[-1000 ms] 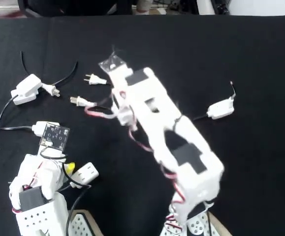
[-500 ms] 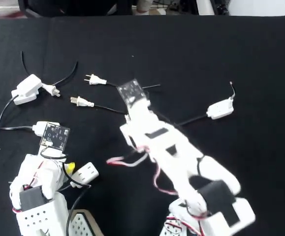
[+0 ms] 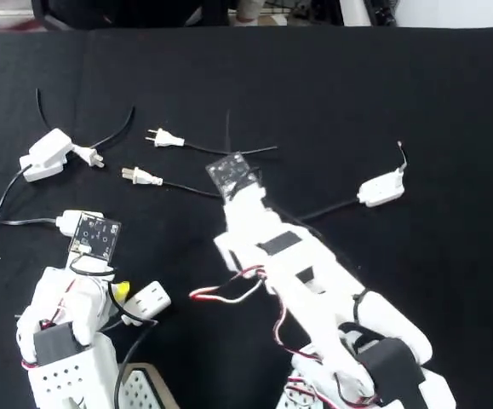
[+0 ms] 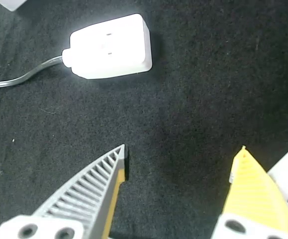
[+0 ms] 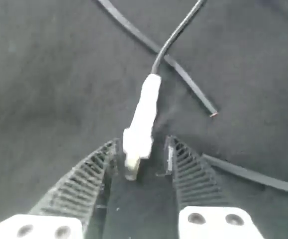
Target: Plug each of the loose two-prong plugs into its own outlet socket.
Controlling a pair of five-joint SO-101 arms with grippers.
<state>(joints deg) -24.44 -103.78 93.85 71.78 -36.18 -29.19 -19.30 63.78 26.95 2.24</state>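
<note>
My right gripper [image 5: 144, 143] sits low over the black table with a white two-prong plug [image 5: 141, 124] between its fingers. A narrow dark gap shows on each side of the plug, so the gripper is open. The plug's black cable [image 3: 227, 128] runs away from the right arm [image 3: 280, 247] and crosses another cable. Two more loose plugs [image 3: 165, 138] [image 3: 141, 176] lie left of that arm, and one more [image 3: 88, 155] lies beside a white socket [image 3: 46, 153]. My left gripper [image 4: 183, 149] is open over bare cloth, with another white socket [image 4: 109, 47] beyond its fingertips.
Another socket [image 3: 381, 189] lies at the right with its cable trailing toward the right arm. One more socket [image 3: 150, 300] lies against the left gripper [image 3: 123, 296] near the front edge. Cut cable ends cross on the cloth. The far edge of the table is open.
The right arm has drawn back from the far middle toward the front, and the thin cable ahead of its gripper has come along. The left arm has not moved.
</note>
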